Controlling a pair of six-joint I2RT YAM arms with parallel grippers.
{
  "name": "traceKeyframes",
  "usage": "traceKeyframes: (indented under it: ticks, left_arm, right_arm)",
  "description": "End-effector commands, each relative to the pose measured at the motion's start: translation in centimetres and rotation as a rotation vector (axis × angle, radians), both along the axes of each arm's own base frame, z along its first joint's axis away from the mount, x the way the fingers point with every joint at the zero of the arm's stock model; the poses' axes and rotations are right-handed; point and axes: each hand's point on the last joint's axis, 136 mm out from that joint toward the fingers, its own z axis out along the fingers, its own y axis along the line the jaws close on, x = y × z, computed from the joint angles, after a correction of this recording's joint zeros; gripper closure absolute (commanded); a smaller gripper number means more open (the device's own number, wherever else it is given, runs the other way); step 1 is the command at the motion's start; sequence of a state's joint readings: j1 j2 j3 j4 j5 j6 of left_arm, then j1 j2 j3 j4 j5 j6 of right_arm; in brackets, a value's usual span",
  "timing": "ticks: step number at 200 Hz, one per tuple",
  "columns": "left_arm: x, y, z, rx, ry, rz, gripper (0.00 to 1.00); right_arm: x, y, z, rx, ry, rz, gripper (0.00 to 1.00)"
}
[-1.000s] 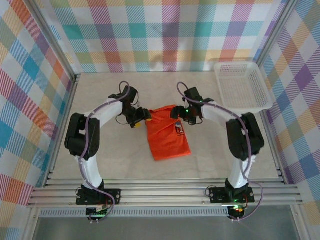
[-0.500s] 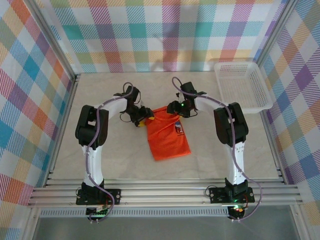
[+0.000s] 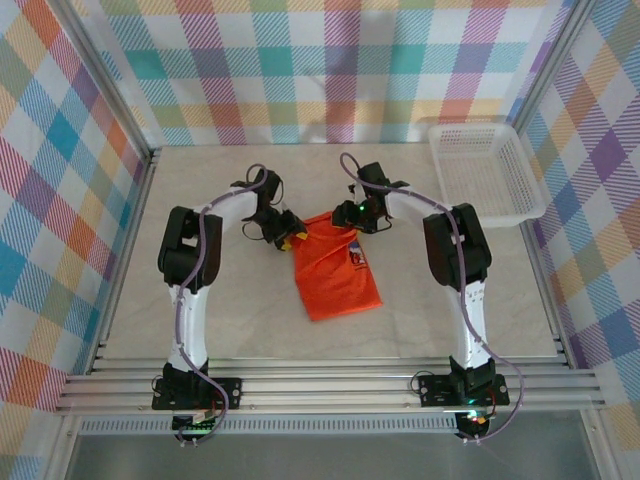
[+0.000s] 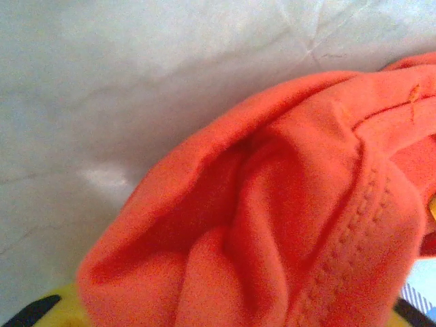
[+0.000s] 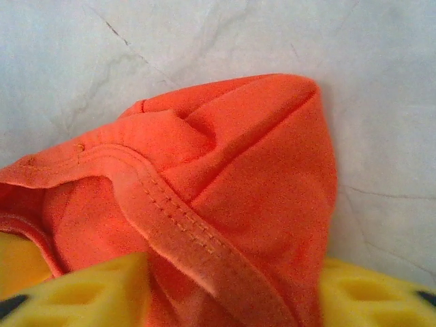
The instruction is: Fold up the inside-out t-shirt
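Observation:
The inside-out t-shirt (image 3: pixel 335 275) lies on the table as a narrow orange-red rectangle with a small dark label near its far right. My left gripper (image 3: pixel 285 232) is at its far left corner, my right gripper (image 3: pixel 350 218) at its far right corner. In the left wrist view bunched t-shirt fabric (image 4: pixel 286 204) rises between the yellow fingertips (image 4: pixel 48 310) of the left gripper (image 4: pixel 225 320). In the right wrist view a stitched hem and a fold of t-shirt (image 5: pixel 259 170) sit between the yellow fingers (image 5: pixel 82 293) of the right gripper (image 5: pixel 231 300).
A white mesh basket (image 3: pixel 485 170) stands at the back right corner. Pale marbled table (image 3: pixel 232 290) surrounds the shirt. Checked walls enclose three sides, and a metal rail runs along the near edge.
Both grippers have shifted slightly toward the shirt's far corners and their jaws have narrowed onto the fabric. The arms' elbows swung inward. The shirt's body has stayed flat.

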State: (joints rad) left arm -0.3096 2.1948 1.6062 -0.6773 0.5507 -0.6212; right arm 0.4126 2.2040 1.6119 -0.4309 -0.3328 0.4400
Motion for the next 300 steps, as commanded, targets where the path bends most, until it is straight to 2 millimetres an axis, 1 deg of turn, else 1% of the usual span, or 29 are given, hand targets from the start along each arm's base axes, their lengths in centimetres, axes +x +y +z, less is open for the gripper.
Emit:
traceKeyframes:
  ticks: [1, 11, 28, 50, 73, 92, 104, 121, 135, 152, 162, 170, 181, 188, 200, 204, 208, 215, 226, 231, 232, 234, 240, 251, 261, 271, 280, 291, 300]
  left_arm:
    - [2.4, -5.4, -1.9, -0.104, -0.136, -0.066, 0.64]
    - [2.5, -6.0, -1.8, -0.115, -0.142, -0.068, 0.68]
    - [2.8, -6.2, -1.6, -0.134, -0.146, -0.06, 0.81]
    - [4.1, -6.1, -0.2, -0.154, -0.174, -0.047, 1.0]
    - [6.2, -5.8, 2.6, -0.173, -0.228, -0.036, 1.0]
    - [8.1, -5.4, 5.3, -0.179, -0.283, -0.042, 1.0]
    - [9.5, -5.1, 7.4, -0.185, -0.321, -0.041, 1.0]
    - [11.7, -4.6, 11.1, -0.199, -0.395, -0.037, 1.0]
    - [13.6, -4.0, 14.8, -0.22, -0.468, -0.022, 1.0]
    - [15.3, -3.5, 19.8, -0.256, -0.571, -0.006, 1.0]
    - [15.6, -3.5, 22.5, -0.279, -0.631, -0.007, 1.0]
    - [15.4, -3.6, 24.4, -0.297, -0.673, -0.014, 1.0]
    - [14.6, -3.9, 26.0, -0.305, -0.706, -0.042, 1.0]
    - [13.7, -4.2, 26.5, -0.296, -0.725, -0.067, 1.0]
    - [12.0, -4.8, 26.1, -0.278, -0.734, -0.1, 1.0]
    - [11.4, -5.0, 25.0, -0.271, -0.718, -0.106, 1.0]
    - [10.6, -5.1, 24.8, -0.268, -0.724, -0.114, 1.0]
    - [9.2, -5.3, 23.4, -0.254, -0.714, -0.118, 1.0]
    - [6.8, -5.7, 20.7, -0.232, -0.687, -0.129, 1.0]
    - [5.5, -5.7, 18.7, -0.217, -0.655, -0.131, 1.0]
    - [4.9, -5.6, 17.6, -0.209, -0.633, -0.131, 1.0]
    - [4.4, -5.7, 17.0, -0.206, -0.624, -0.134, 1.0]
    - [2.6, -5.9, 15.0, -0.197, -0.592, -0.138, 1.0]
    - [-0.3, -6.1, 11.9, -0.178, -0.561, -0.143, 1.0]
    - [-2.9, -6.1, 9.5, -0.16, -0.527, -0.143, 1.0]
    - [-4.7, -6.0, 7.8, -0.144, -0.5, -0.134, 1.0]
    - [-6.0, -5.9, 6.7, -0.132, -0.479, -0.128, 1.0]
    - [-6.9, -5.7, 5.9, -0.114, -0.468, -0.124, 1.0]
    - [-6.9, -5.6, 5.6, -0.1, -0.462, -0.122, 1.0]
  right_arm:
    - [-0.6, 1.7, -0.8, 0.103, 0.061, 0.0, 0.66]
    - [-0.7, 1.9, -0.5, 0.127, 0.062, -0.008, 0.73]
    - [-0.7, 1.9, 0.2, 0.142, 0.044, -0.015, 0.79]
    - [-0.1, 1.1, 1.7, 0.156, 0.02, -0.035, 0.93]
    - [1.2, 0.0, 4.4, 0.197, -0.017, -0.066, 1.0]
    - [2.7, -0.8, 7.3, 0.224, -0.068, -0.084, 1.0]
    - [3.8, -1.1, 9.3, 0.234, -0.109, -0.09, 1.0]
    - [5.5, -1.7, 12.6, 0.244, -0.166, -0.092, 1.0]
    - [6.8, -2.1, 15.8, 0.252, -0.23, -0.091, 1.0]
    - [7.9, -2.3, 19.8, 0.262, -0.304, -0.078, 1.0]
    - [8.3, -2.3, 22.4, 0.269, -0.354, -0.062, 1.0]
    - [8.1, -2.2, 23.7, 0.276, -0.374, -0.052, 1.0]
    - [7.6, -2.2, 25.1, 0.282, -0.398, -0.039, 1.0]
    - [7.0, -2.2, 25.3, 0.284, -0.403, -0.034, 1.0]
    - [5.5, -2.0, 24.6, 0.283, -0.403, -0.027, 1.0]
    - [4.9, -1.9, 24.1, 0.285, -0.399, -0.024, 1.0]
    - [4.3, -1.9, 23.4, 0.285, -0.391, -0.023, 1.0]
    - [3.0, -1.8, 21.7, 0.279, -0.368, -0.019, 1.0]
    - [0.6, -1.6, 18.5, 0.269, -0.315, -0.013, 1.0]
    - [-0.6, -1.5, 16.9, 0.265, -0.289, -0.012, 1.0]
    - [-0.8, -1.5, 16.6, 0.264, -0.284, -0.012, 1.0]
    - [-1.2, -1.5, 16.2, 0.263, -0.281, -0.01, 1.0]
    - [-2.8, -1.8, 13.8, 0.246, -0.239, -0.016, 1.0]
    - [-5.5, -2.4, 10.6, 0.229, -0.179, -0.036, 1.0]
    - [-7.8, -3.1, 8.4, 0.224, -0.141, -0.059, 1.0]
    - [-9.7, -3.9, 6.9, 0.217, -0.111, -0.083, 1.0]
    - [-10.9, -4.5, 6.2, 0.206, -0.102, -0.103, 1.0]
    - [-11.7, -5.0, 6.0, 0.197, -0.108, -0.115, 1.0]
    - [-11.9, -5.4, 5.9, 0.176, -0.115, -0.118, 1.0]
